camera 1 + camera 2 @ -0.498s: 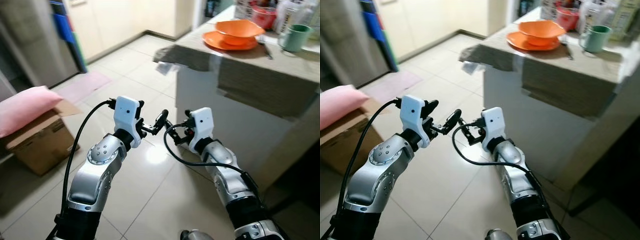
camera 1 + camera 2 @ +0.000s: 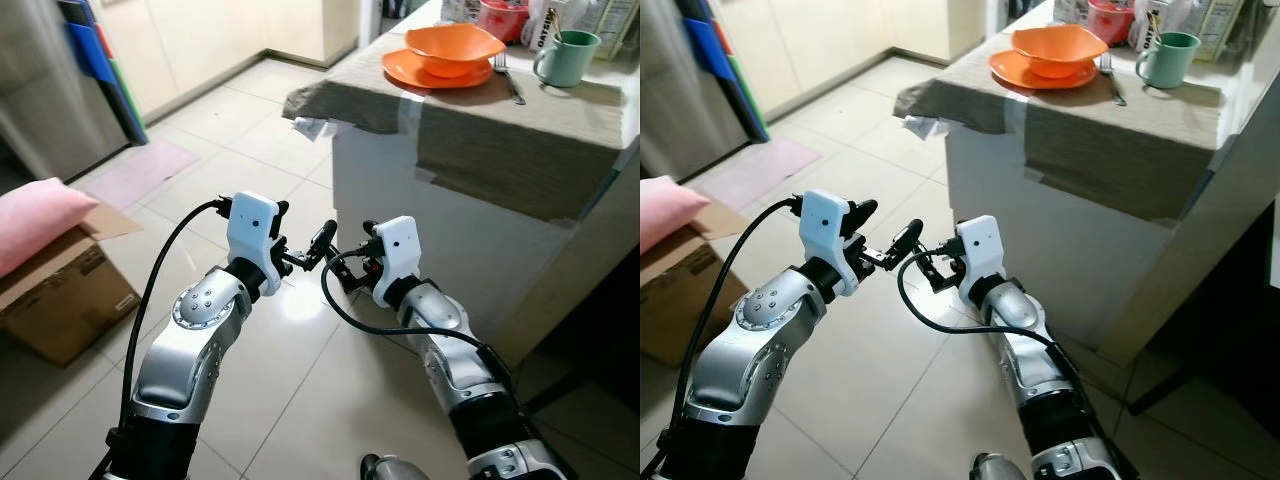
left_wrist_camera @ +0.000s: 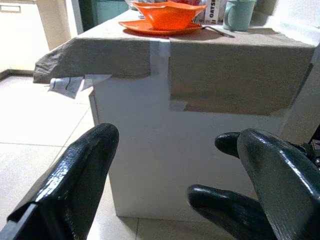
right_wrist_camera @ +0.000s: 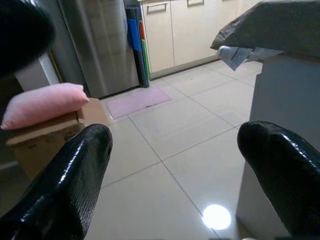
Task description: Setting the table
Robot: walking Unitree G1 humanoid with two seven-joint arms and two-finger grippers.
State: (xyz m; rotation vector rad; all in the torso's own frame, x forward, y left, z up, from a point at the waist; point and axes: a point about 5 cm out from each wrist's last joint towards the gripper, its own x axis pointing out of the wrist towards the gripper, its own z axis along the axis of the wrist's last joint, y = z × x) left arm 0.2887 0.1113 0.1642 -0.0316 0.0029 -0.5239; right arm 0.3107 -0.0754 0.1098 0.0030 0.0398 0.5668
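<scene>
We stand on the tiled floor short of the counter (image 2: 520, 130), with both arms held out in front of us and nothing in either claw. The left gripper (image 2: 322, 240) has its two black fingers spread wide, as the left wrist view shows, and the right gripper (image 2: 352, 268) is likewise spread, with open floor between its fingers in its own wrist view.

The table things sit up on the cloth-covered counter top, ahead and to our right, about level with both claws: an orange bowl (image 2: 447, 45) resting on an orange plate (image 2: 425, 72) near the counter's near-left corner, a fork (image 2: 508, 78) just beside the plate toward the right, and a green mug (image 2: 566, 57) beyond the fork, nearer the back edge. The fork's long axis runs from the back edge toward the front edge.

We judge the right arm the nearer one, since the counter lies on its side; both claws are already at about the counter top's height and need rise little, if at all, before either can reach anything.
</scene>
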